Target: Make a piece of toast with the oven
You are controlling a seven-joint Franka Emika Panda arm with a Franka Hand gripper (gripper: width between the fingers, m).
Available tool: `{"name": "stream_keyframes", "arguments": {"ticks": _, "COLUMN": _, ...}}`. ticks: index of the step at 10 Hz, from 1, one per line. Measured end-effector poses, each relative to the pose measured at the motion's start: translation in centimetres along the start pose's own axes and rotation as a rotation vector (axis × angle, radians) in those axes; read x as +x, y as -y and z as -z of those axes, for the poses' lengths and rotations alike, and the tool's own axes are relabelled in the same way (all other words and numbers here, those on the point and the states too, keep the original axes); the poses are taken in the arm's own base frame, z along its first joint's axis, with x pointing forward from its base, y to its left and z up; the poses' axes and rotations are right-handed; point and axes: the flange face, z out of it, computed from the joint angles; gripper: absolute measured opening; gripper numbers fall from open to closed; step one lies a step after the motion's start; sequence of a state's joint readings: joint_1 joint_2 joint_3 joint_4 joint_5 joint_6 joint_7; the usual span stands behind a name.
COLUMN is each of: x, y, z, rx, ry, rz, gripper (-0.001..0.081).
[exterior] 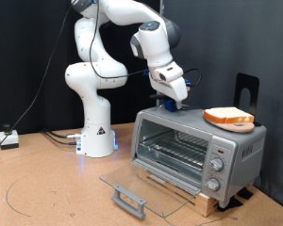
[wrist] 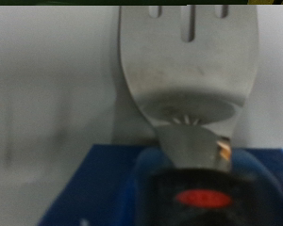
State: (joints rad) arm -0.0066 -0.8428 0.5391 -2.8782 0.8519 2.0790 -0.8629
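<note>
The piece of toast (exterior: 228,116) lies on a round light-wood plate (exterior: 245,125) on the roof of the oven (exterior: 193,151), towards the exterior view's right. The oven's glass door (exterior: 141,185) hangs open and flat, and the wire rack (exterior: 172,149) inside is bare. My gripper (exterior: 173,102) hovers over the left end of the oven roof, left of the toast. The wrist view shows a metal spatula (wrist: 189,66) with a black handle (wrist: 198,193) in a blue block (wrist: 94,184), reaching out over a grey surface. My fingers are hidden.
The oven stands on a slatted wooden base (exterior: 217,200) on a brown table. The arm's white pedestal (exterior: 96,132) stands left of the oven, with cables (exterior: 57,137) beside it. A black bracket (exterior: 246,89) rises behind the oven at the right.
</note>
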Motion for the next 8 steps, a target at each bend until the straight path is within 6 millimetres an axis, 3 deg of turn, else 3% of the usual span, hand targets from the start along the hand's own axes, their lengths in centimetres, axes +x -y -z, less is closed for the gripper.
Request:
{"name": "stream_keyframes", "arguments": {"ticks": 6, "x": 0.11, "y": -0.04, "z": -0.15, "rx": -0.002, "ry": -0.009, "rz": -0.011, "gripper": 0.0796}}
{"name": "stream_keyframes", "arguments": {"ticks": 8, "x": 0.10, "y": -0.11, "z": -0.12, "rx": -0.002, "ry": -0.010, "rz": -0.014, "gripper": 0.0445}}
